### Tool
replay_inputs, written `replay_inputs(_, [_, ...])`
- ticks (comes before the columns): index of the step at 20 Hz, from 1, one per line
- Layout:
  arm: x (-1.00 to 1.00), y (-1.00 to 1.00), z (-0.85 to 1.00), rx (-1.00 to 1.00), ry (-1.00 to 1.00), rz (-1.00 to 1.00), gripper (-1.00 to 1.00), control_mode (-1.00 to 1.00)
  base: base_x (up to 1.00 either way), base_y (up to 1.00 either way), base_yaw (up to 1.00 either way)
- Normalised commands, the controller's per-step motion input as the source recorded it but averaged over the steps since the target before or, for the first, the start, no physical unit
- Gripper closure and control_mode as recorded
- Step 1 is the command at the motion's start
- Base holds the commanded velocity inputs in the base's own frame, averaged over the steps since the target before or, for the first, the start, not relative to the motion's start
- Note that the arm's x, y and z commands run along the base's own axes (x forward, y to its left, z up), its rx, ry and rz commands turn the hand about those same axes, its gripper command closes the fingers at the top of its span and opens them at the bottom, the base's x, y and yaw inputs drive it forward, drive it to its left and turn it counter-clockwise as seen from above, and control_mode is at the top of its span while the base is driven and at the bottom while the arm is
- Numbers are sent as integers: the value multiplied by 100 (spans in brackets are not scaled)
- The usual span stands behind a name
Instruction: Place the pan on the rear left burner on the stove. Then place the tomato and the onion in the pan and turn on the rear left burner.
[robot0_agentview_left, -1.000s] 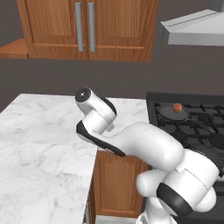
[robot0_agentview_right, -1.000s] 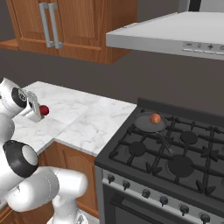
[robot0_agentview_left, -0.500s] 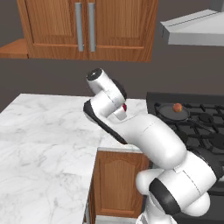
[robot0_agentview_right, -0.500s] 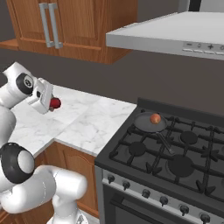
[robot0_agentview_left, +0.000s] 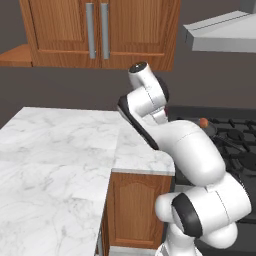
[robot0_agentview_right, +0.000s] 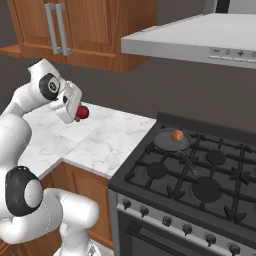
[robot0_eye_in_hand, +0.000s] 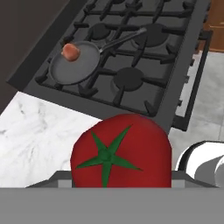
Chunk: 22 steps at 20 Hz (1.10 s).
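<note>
Tomato (robot0_agentview_right: 83, 113) in hand, held up over the marble counter (robot0_agentview_right: 100, 145), well short of the stove (robot0_agentview_right: 190, 175). My gripper (robot0_agentview_right: 76, 111) has its fingers spread fairly wide around the fruit and clamped on it; from the hand camera the tomato (robot0_eye_in_hand: 120, 151) sits squarely between the tips, stem star facing the lens.

Ahead I see the pan (robot0_eye_in_hand: 74, 63) sitting on the rear left burner, handle pointing toward the stove's middle, with the onion (robot0_eye_in_hand: 70, 51) resting inside near the back rim. In the right base view the pan (robot0_agentview_right: 171, 140) and onion (robot0_agentview_right: 177, 135) read the same way, so I judge the first placement done and this carry to be the step in hand.

To do it well I'd swing across the counter edge at this height, clearing the grates and the handle, and aim for the bare part of the pan, on the side away from the onion. I'd come down until the tomato is just above the pan floor before letting go: it is round and will roll, and a drop from height could knock the onion or bounce out over the shallow rim. I'd hold the grip steady through the swing. The burner knob comes after.
</note>
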Motion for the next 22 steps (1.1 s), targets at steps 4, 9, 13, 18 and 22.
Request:
replay_inputs(4, [0,-89,1,12,0,0,100,-100,0,0,0])
replay_inputs(9, [3,-75,0,14,0,6,100,-100,0,0,0])
replay_inputs(13, [16,-57,0,12,0,17,100,-100,0,0,0])
replay_inputs(18, [27,-43,0,8,0,22,100,-100,0,0,0])
replay_inputs(22, [31,-33,-10,1,0,23,100,-100,0,0,0])
